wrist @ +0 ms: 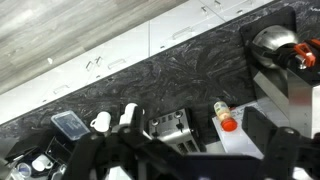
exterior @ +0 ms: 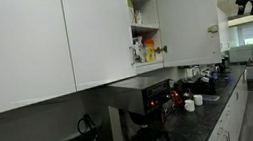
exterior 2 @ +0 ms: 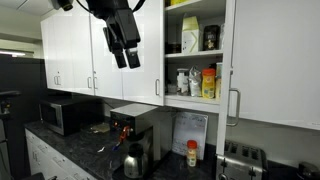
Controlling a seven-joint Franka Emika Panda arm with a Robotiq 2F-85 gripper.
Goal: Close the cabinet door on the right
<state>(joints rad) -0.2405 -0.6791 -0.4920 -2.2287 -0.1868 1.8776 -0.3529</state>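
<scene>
Legible writing: none. The containers (exterior 2: pixel 208 82) on the lower shelf of the open compartment (exterior 2: pixel 195 62) carry yellow and orange labels, but the print is too small to read. The same holds for the white tub (exterior 2: pixel 189 38) and the dark jar (exterior 2: pixel 211 38) on the shelf above. A white sheet (exterior 2: pixel 190 132) leans at the wall below the compartment, and its text is unreadable.

The cabinet door (exterior 2: pixel 275 60) sits immediately right of the open compartment, with its silver bar handle (exterior 2: pixel 237 106) on the edge nearest the compartment. The door is not shut, and both shelves are exposed in both exterior views. Its swing angle cannot be judged.

The arm (exterior 2: pixel 100 8) enters from above, left of the compartment. The gripper (exterior 2: pixel 128 58) hangs high in front of the closed upper doors (exterior 2: pixel 70 50), level with the compartment's upper shelf. It is tilted, with the fingers pointing down. It is well apart from the door and handle, with the compartment between them. The fingers are apart, with nothing between them.

The wrist view looks down on the dark speckled table (wrist: pixel 190 70) below the compartment, which carries white mugs (wrist: pixel 100 122) and a red-capped bottle (wrist: pixel 222 122). The gripper's own parts are a dark blur along the lower edge.
</scene>
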